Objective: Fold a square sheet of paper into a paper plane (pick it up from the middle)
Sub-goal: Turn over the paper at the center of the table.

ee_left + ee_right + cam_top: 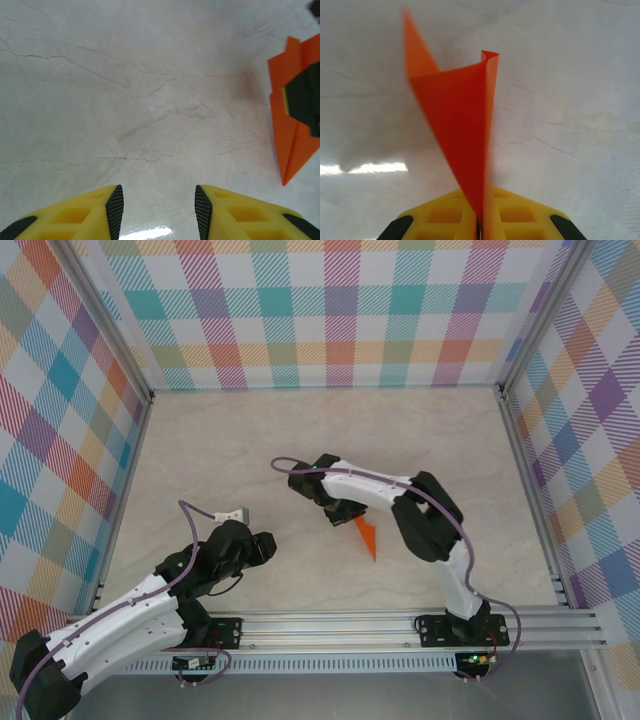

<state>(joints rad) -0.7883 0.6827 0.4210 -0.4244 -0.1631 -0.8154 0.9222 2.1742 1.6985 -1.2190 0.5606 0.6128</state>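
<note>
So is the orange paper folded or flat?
Folded: the paper plane is a narrow pointed dart with a crease, pinched in the right gripper.

a pale marble-patterned table (230,440), veined with thin dark lines, carries an aluminium rail (350,625) along its near edge.

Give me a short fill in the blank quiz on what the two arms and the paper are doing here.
The fingers of the ____ arm pinch the paper plane.
The left arm's fingers stand ____, with nothing between them.
The paper plane is coloured ____.
Missing words: right, open, orange.
</note>
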